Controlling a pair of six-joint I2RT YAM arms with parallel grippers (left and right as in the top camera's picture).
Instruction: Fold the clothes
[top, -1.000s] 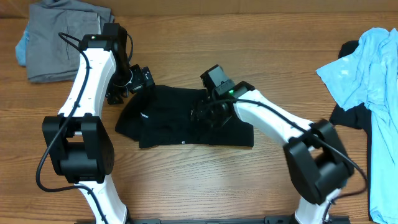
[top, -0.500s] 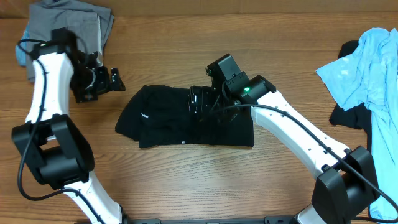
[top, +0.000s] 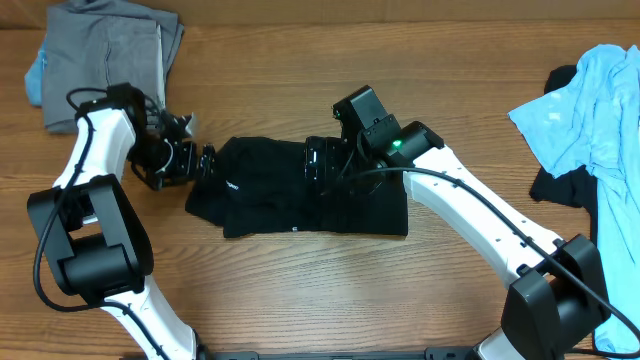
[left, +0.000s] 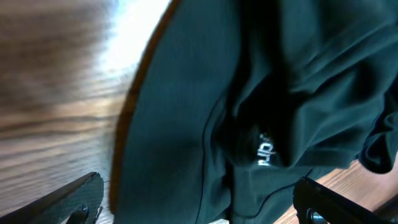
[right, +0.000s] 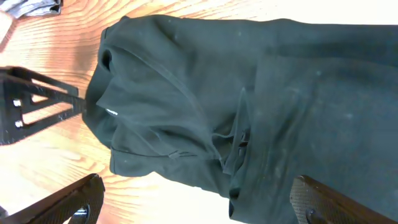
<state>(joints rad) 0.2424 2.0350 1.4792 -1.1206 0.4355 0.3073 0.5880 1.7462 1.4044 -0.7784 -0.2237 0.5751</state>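
Note:
A black garment (top: 300, 195) lies folded into a wide rectangle in the middle of the wooden table. My left gripper (top: 200, 160) is at the garment's upper left corner, open, with the dark cloth (left: 205, 124) and its small white label between the spread fingers (left: 199, 205). My right gripper (top: 318, 165) is over the garment's top middle, open and empty. In the right wrist view the garment (right: 249, 106) fills the frame above the spread fingers (right: 199, 199), and the left gripper shows at its far edge.
A stack of grey clothes (top: 100, 60) lies at the back left corner. A light blue shirt (top: 590, 110) lies crumpled at the right edge, on top of another black garment (top: 560, 185). Bare wood runs along the front of the table.
My left arm swung out to the left, then came back to the garment's left edge. My right arm lifted off the cloth and has held still since.

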